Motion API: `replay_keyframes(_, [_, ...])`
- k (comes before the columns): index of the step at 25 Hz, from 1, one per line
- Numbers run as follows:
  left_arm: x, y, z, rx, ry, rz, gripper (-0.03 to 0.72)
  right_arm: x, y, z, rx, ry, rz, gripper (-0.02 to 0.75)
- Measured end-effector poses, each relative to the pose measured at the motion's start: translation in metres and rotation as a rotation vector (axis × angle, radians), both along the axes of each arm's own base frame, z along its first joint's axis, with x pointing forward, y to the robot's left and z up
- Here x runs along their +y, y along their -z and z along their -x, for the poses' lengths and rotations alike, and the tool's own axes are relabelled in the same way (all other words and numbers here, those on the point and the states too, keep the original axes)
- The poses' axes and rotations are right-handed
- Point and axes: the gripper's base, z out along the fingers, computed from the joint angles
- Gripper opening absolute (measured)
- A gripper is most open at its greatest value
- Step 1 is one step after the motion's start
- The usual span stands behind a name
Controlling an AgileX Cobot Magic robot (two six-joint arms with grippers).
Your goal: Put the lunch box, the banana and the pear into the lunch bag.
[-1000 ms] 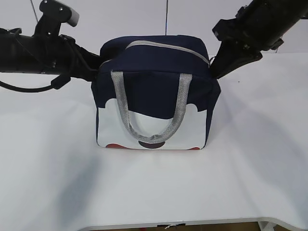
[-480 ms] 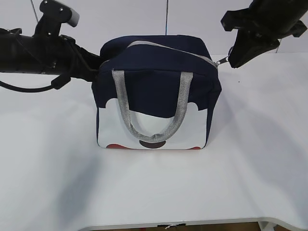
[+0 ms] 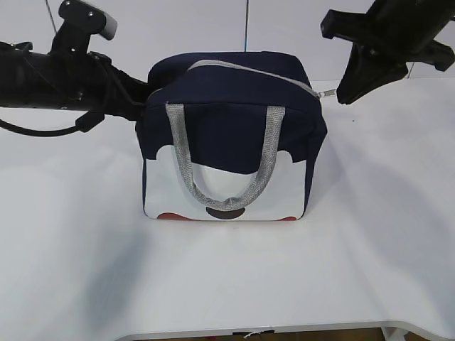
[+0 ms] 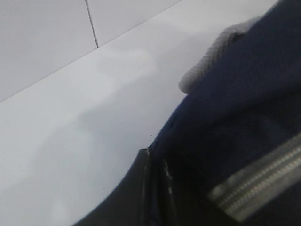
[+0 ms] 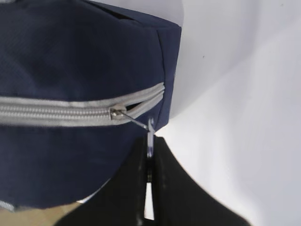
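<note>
Two black arms flank the lunch bag (image 3: 231, 138), which stands upright in the middle of the white table (image 3: 370, 234) with its white panel and one grey handle (image 3: 224, 167) facing the exterior camera. At the bag's upper right corner, the right gripper (image 5: 148, 162) has its fingers pressed together on the metal ring pull (image 5: 150, 136), which is drawn out taut from the slider of the grey zipper (image 5: 70, 114); the zipper is shut along most of its length, with a short gap open near that corner. On the other side, the left gripper (image 4: 155, 174) is pinched closed on the navy fabric at the bag's upper left edge. Lunch box, banana and pear appear in no view.
</note>
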Motion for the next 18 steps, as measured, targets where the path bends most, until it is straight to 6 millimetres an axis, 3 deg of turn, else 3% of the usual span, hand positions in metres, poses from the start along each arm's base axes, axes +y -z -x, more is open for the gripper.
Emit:
replay_keyframes(9, [0.0, 0.0002, 0.0, 0.0, 0.0, 0.0, -0.02, 0.0019, 0.0021, -0.0011, 0.074, 0.178, -0.073, 0.018])
replay_keyframes(18, [0.0, 0.0002, 0.0, 0.0, 0.0, 0.0, -0.02, -0.0059, 0.0044, -0.0044, 0.078, 0.23, -0.049, 0.018])
